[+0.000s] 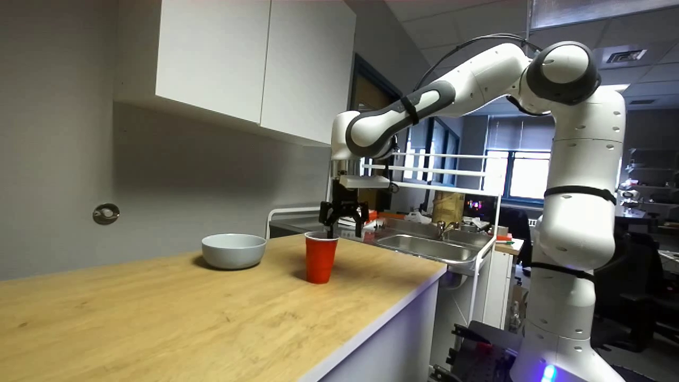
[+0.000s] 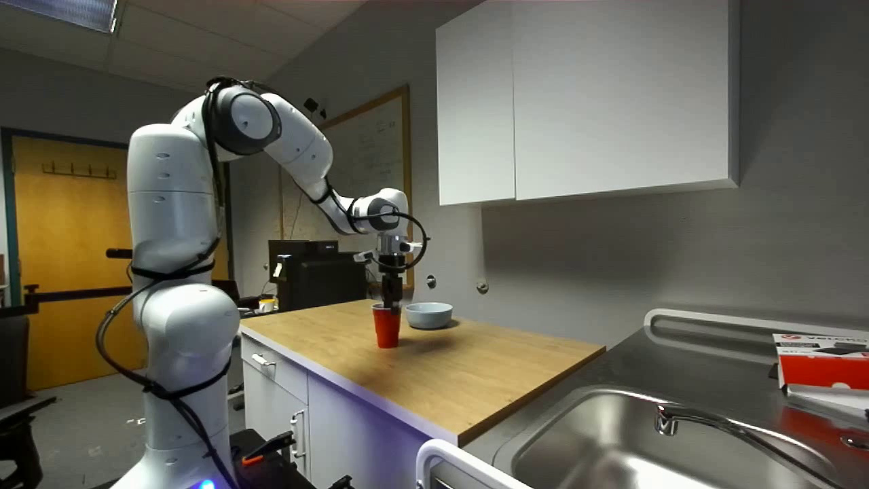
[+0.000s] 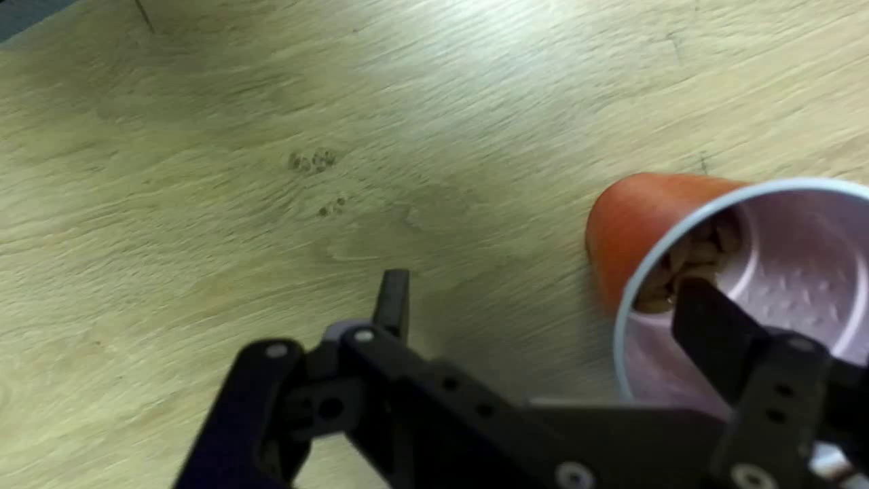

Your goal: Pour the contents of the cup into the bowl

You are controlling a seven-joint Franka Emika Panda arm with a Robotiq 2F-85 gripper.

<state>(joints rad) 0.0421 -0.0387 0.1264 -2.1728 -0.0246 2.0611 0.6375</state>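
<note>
- Claw (image 1: pixel 344 233): jaws spread apart, fingertips pointing down near the rim of the cup (image 1: pixel 320 260); in the wrist view one finger (image 3: pixel 713 333) overlaps the cup's mouth, its partner (image 3: pixel 392 302) stands outside. Whether the overlapping finger reaches inside cannot be told.
- Cup: red, upright on the wooden countertop (image 1: pixel 159 318), mostly beneath the claw, off its midline.
- Contents (image 3: pixel 699 255): brown pieces in the cup's base, lower than the claw.
- Bowl (image 1: pixel 233 252): pale grey, resting on the countertop, apart from the claw, toward the wall (image 1: pixel 53 132).
- Sink (image 2: pixel 597 435): right of the claw in both exterior views.
</note>
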